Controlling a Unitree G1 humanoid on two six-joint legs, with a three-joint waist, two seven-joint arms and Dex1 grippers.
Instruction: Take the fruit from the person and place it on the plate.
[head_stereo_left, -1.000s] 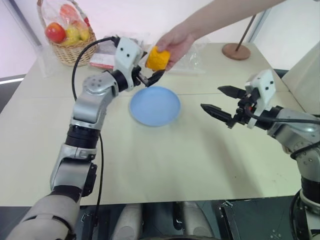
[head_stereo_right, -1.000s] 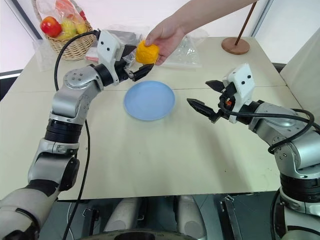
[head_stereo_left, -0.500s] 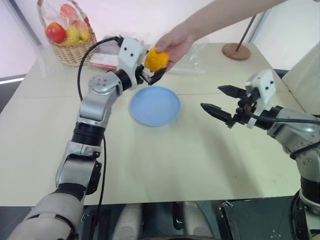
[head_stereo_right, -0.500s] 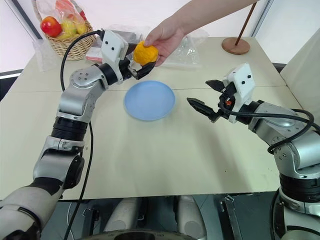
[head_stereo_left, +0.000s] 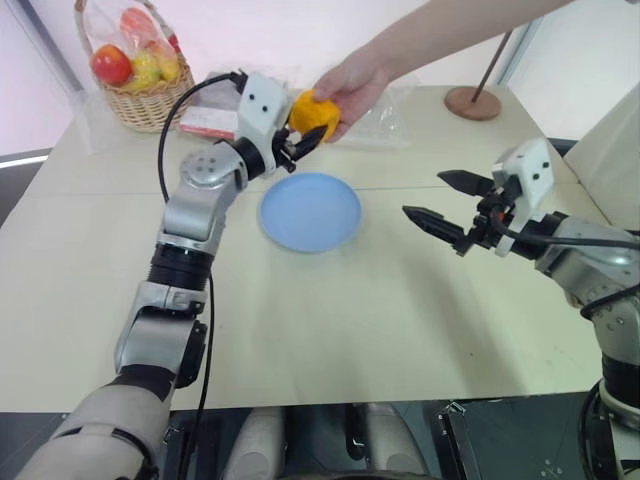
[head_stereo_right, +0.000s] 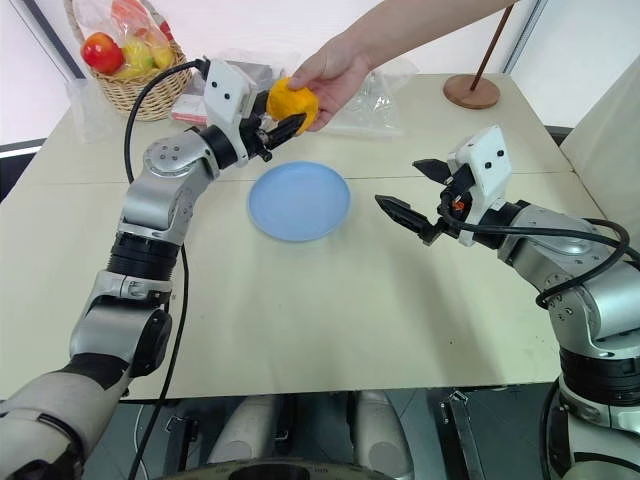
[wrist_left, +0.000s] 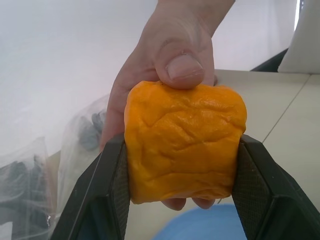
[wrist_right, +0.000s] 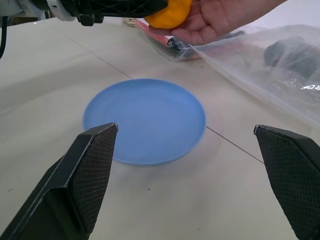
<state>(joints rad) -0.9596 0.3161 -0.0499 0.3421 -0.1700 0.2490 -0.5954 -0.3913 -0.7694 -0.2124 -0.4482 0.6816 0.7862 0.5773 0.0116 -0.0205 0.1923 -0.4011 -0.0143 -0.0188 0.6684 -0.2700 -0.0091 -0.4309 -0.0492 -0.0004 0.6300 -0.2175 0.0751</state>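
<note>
The left gripper (head_stereo_right: 284, 127) is closed on the fruit (wrist_left: 184, 142); in the left wrist view its two black fingers (wrist_left: 111, 190) press against the fruit's two sides. The person's hand (head_stereo_left: 350, 88) also holds the fruit, thumb on top and fingers curled beneath it, so both have hold of it at once. The fruit is up in the air, above the counter (head_stereo_left: 330, 310) and just past the far rim of the plate (head_stereo_left: 310, 211), on the side towards the basket.

The plate lies flat and bare near the middle of the counter, between the two arms. Behind the fruit and the hand, clear plastic bags (wrist_right: 280, 60) lie on the far part of the counter, one with dark contents; a red and white packet (head_stereo_left: 206, 121) lies next to the left gripper's wrist. The wicker basket (head_stereo_left: 138, 75) with red and yellow fruits in wrap stands at the far left corner. A round wooden stand base (head_stereo_left: 472, 101) with a thin rod rising from it sits at the far right.

The right gripper (head_stereo_left: 436, 203) hangs above the counter to the right of the plate, well apart from it, with its fingers spread wide and nothing between them; it points towards the plate.
</note>
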